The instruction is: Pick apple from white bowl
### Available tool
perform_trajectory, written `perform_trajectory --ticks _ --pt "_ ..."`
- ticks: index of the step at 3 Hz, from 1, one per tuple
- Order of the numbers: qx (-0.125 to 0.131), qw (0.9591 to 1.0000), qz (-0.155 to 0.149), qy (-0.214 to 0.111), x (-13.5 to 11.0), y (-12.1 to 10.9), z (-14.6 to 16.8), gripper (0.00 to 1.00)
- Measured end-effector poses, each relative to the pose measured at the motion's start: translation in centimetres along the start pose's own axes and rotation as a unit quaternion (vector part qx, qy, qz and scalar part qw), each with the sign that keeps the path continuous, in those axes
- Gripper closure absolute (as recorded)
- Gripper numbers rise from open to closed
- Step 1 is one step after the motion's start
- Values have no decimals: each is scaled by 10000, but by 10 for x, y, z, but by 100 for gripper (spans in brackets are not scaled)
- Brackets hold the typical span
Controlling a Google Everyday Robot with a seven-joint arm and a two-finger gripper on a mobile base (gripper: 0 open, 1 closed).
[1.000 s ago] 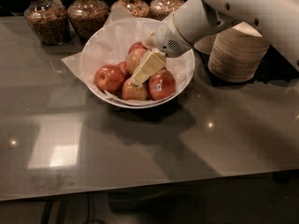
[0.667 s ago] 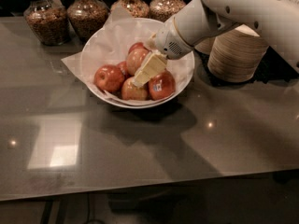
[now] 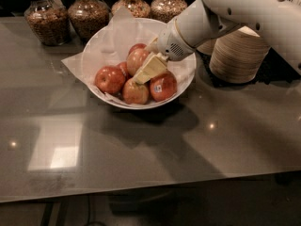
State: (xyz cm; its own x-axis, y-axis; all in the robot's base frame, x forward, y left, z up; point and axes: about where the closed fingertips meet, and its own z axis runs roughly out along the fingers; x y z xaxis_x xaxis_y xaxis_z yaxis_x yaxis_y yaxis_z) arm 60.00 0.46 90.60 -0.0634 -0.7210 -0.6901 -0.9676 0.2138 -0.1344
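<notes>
The white bowl (image 3: pixel 186 74), lined with crumpled white paper, stands at the back middle of the dark table and holds several red apples. My gripper (image 3: pixel 146 68), cream-coloured at the end of the white arm, reaches down into the bowl from the right. It lies against the apple (image 3: pixel 135 60), the large red one with a pale orange-yellow blush in the bowl's middle. A red apple with a white-blue sticker (image 3: pixel 163 86) lies just right of the gripper. A smaller apple (image 3: pixel 135 92) lies in front and another red apple (image 3: pixel 109 79) at the left.
A stack of beige paper bowls (image 3: pixel 237 55) stands right of the white bowl, under the arm. Several glass jars of grains (image 3: pixel 44 20) line the back edge. The glossy table (image 3: pixel 141 149) stretches toward the front.
The gripper has barely shifted inside the bowl, staying against the same apple. The apples and the bowl have not moved.
</notes>
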Motion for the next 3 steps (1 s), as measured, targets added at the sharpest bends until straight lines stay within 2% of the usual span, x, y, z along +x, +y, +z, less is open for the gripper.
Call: perform_trajectory --ticks 1,2,3 --pt "-1 10000 0 0 0 0 0 87" --pt "-1 10000 0 0 0 0 0 100" --pt "-1 10000 0 0 0 0 0 100"
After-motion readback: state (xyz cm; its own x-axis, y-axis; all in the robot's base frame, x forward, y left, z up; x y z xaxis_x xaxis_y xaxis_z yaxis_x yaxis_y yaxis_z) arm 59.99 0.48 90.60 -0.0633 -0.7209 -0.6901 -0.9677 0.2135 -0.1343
